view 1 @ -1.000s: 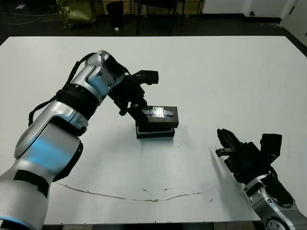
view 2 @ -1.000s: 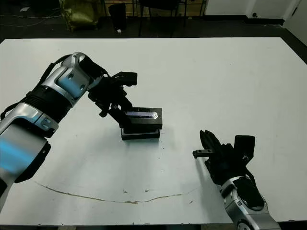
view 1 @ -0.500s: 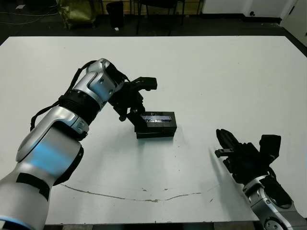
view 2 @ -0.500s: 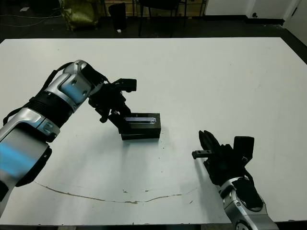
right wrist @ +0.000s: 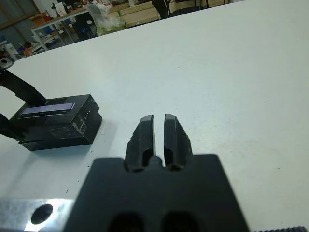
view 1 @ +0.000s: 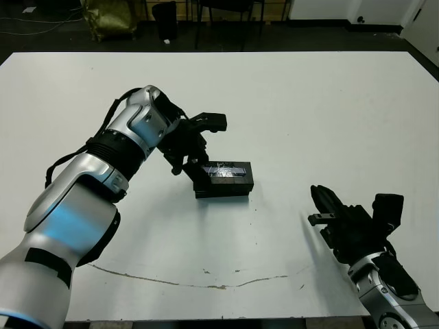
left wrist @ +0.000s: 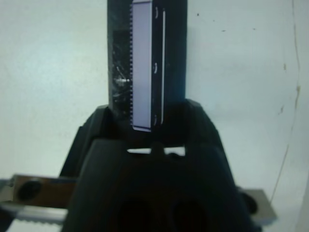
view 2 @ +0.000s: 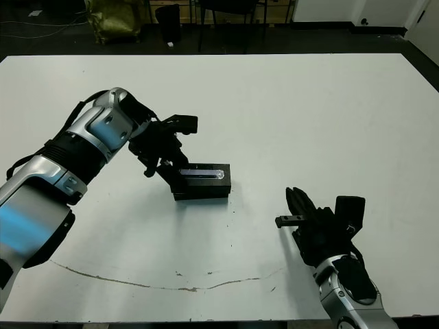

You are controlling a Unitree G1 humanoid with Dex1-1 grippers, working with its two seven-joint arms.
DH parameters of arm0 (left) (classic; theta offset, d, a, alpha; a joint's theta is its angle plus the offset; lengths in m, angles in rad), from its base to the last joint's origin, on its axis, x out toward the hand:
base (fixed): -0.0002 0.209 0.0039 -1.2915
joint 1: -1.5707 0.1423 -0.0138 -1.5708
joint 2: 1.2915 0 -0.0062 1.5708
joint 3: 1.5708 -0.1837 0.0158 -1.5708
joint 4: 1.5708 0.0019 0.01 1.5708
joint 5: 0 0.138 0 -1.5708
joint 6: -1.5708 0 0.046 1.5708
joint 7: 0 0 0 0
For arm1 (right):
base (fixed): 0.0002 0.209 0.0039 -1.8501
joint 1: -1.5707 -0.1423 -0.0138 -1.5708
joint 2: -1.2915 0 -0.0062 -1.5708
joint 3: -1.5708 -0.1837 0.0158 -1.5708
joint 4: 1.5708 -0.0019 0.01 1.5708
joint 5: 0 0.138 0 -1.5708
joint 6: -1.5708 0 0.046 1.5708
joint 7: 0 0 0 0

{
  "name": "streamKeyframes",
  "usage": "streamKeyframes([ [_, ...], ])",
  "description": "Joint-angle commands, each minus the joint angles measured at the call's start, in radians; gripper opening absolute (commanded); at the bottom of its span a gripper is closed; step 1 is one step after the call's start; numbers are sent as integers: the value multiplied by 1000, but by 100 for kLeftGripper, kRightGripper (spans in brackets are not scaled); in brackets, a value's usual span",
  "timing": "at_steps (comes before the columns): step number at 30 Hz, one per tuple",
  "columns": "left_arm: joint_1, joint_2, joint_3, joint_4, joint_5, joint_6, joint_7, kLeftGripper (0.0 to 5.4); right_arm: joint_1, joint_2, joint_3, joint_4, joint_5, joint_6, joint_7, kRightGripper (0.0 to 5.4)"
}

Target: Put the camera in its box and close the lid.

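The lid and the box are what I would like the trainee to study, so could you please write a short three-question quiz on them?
1. True or false: the lid lies on top of the box.
2. Which gripper is at the lid? A) the left gripper B) the right gripper
3. Fill in: the fingers of the right gripper are ____ and hold nothing.

Key:
1. True; the lid with its silvery stripe covers the box on the table.
2. A; its fingers grip one end of the lid.
3. Shut; it sits apart from the box.
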Motion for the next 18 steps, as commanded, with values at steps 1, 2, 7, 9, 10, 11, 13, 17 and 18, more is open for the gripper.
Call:
streamKeyframes([
  [1, 34, -8, -14, 14, 11, 0, 0, 208, 12, -2, 0, 5, -5, 15, -6, 0],
  [2, 34, -10, -16, 16, 13, 7, 2, 208, 13, -1, -1, 8, -5, 13, -6, 0],
  [7, 46, -19, -24, 6, 15, 32, 1, 208, 17, -7, -2, 0, -12, 19, -12, 0],
  [9, 49, -24, -27, 10, 15, 31, -1, 208, 18, -7, -5, 3, -5, 16, -8, 0],
  [10, 51, -25, -27, 8, 15, 30, 1, 208, 18, -7, -5, 3, -6, 18, -9, 0],
  [11, 55, -24, -25, 3, 15, 31, 8, 208, 18, -6, -4, 1, -7, 19, -11, 0],
  [13, 58, -26, -25, 1, 15, 40, 9, 208, 20, -6, -2, -3, -10, 19, -14, 0],
  [17, 58, -30, -33, 4, 19, 48, 3, 208, 23, -5, 1, 2, -14, 5, -8, 0],
  [18, 58, -31, -34, 9, 20, 48, 3, 208, 23, -4, 0, 0, -14, 11, -11, 0],
])
